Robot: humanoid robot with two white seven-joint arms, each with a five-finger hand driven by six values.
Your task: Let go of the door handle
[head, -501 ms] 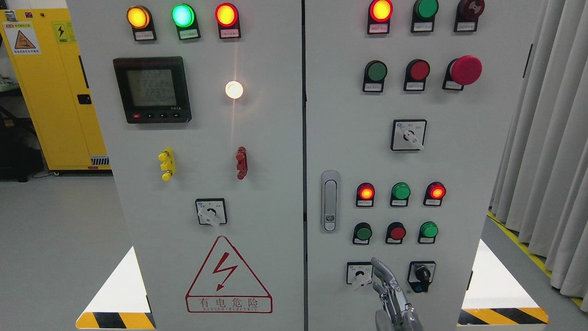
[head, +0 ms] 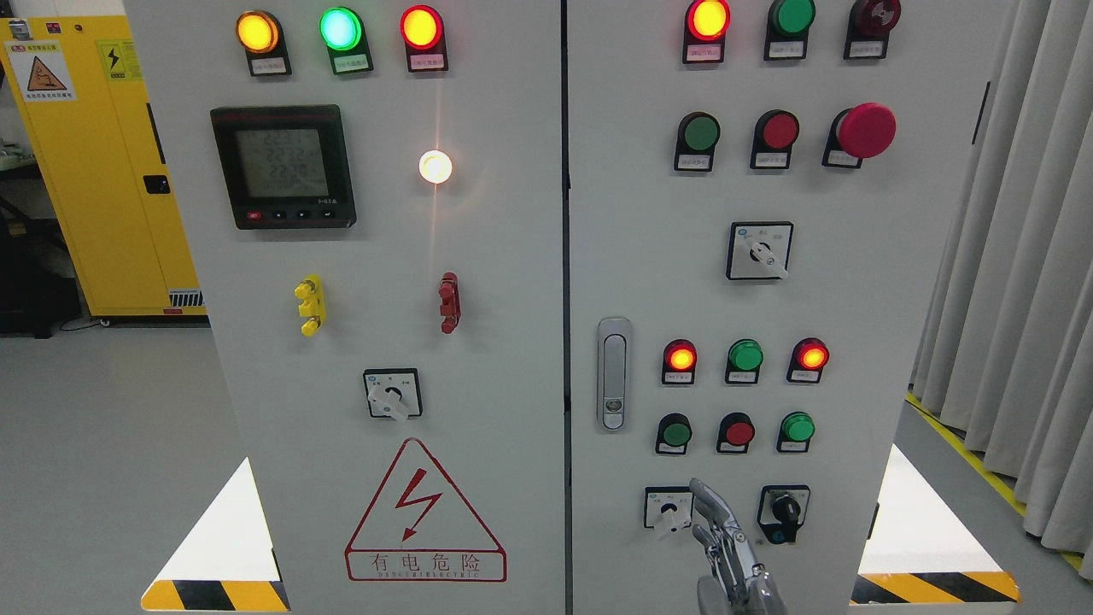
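The silver door handle (head: 612,373) lies flush and upright in the right cabinet door (head: 854,342), just right of the seam between the doors. My right hand (head: 724,547) rises from the bottom edge, well below and to the right of the handle and apart from it. Its metal fingers (head: 714,508) are stretched upward and hold nothing. Their tips stand in front of the panel beside a white rotary switch (head: 669,510). The left arm does not show.
The left door (head: 384,256) carries a digital meter (head: 283,166), lit lamps and a red danger triangle (head: 424,512). Push buttons, a red mushroom stop button (head: 865,130) and a black key switch (head: 784,512) cover the right door. A yellow cabinet (head: 94,171) stands far left, grey curtains (head: 1025,299) right.
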